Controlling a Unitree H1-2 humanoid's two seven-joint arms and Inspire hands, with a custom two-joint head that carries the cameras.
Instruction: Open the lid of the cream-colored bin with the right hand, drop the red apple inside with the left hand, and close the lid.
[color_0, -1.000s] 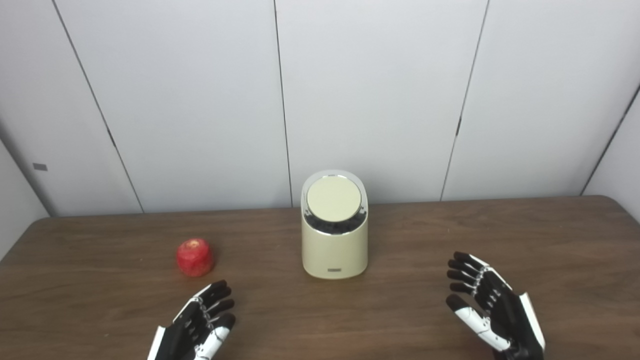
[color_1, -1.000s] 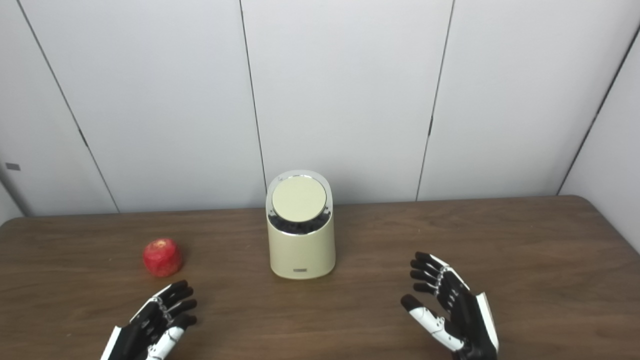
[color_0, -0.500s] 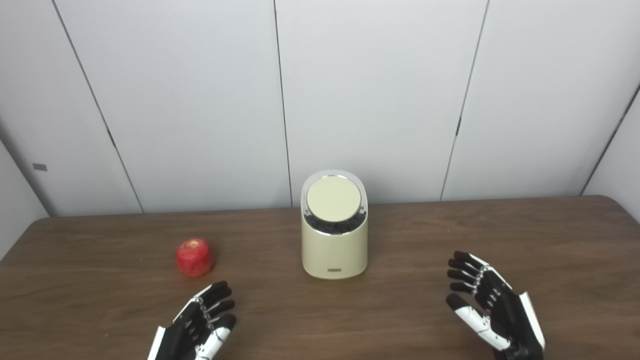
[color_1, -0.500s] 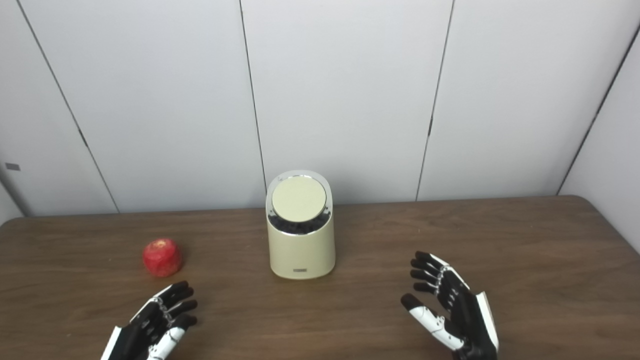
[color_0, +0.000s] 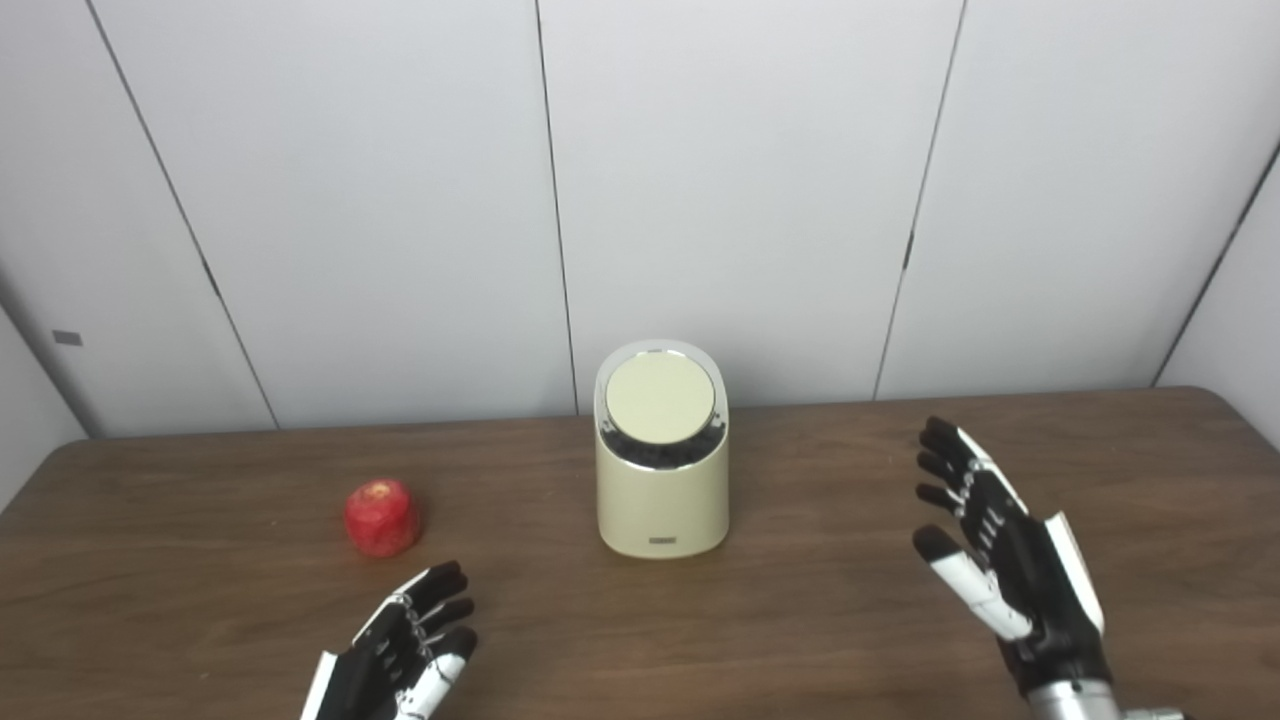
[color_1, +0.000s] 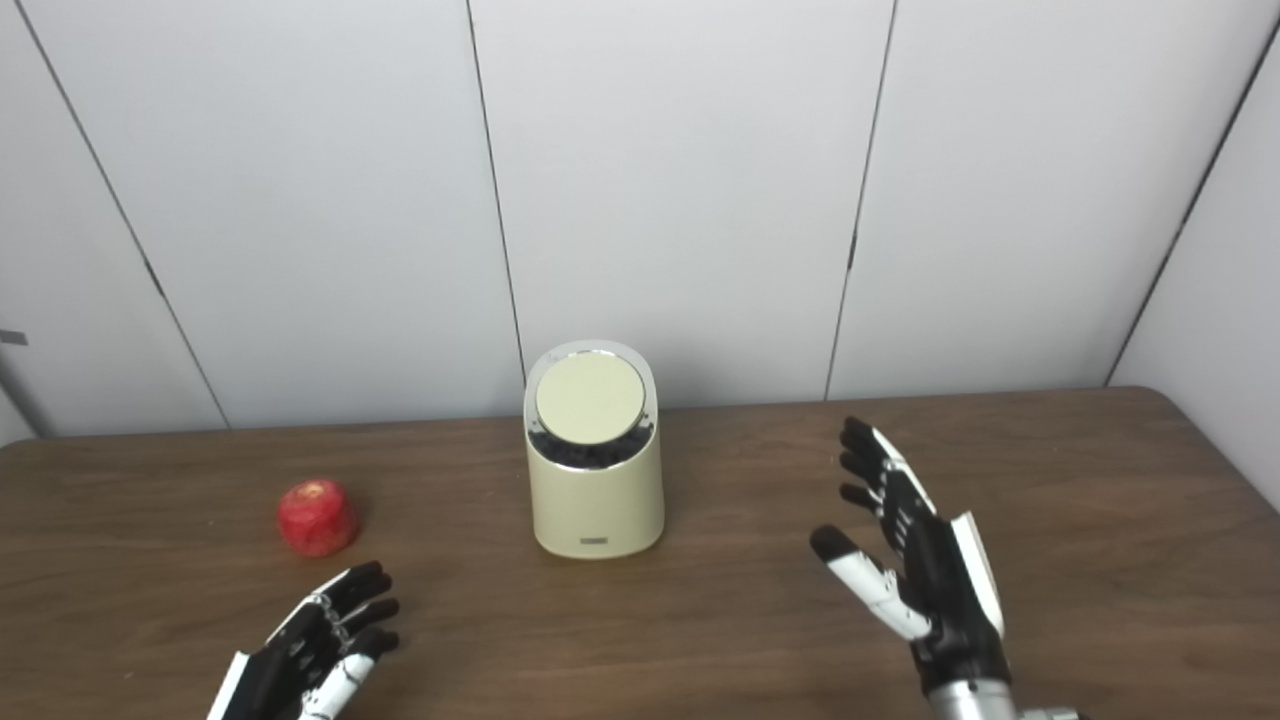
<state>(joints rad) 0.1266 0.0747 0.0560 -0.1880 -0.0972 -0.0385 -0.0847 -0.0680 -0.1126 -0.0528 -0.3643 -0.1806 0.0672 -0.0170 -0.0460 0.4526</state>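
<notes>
Right robot hand (color_0: 1000, 560) raised above the worktop (color_0: 850, 620) at roughly 4 o'clock from the bin; fingers spread wide and pointing up and away, thumb set apart toward the bin, palm facing left; holds nothing; well apart from the bin. Left robot hand (color_0: 405, 650) low at the near edge of the worktop, about 7 o'clock from the bin; fingers apart and extended forward, empty; whether it rests on the surface or hovers just over it cannot be told.

Red apple (color_0: 382, 517) sits on the worktop at 12 o'clock from the left robot hand, near its fingertips but not touching; at about 9 o'clock from the bin, clear gap between the two.

Cream-colored bin (color_0: 662, 495) stands upright near the middle of the worktop, toward the far edge; round lid (color_0: 660, 393) closed, tilted to face the cameras, ringed by a chrome rim with a dark band beneath its lower edge; small label plate low on the front wall.

Behind the worktop: pale panelled wall (color_0: 740, 200) with dark vertical seams.
</notes>
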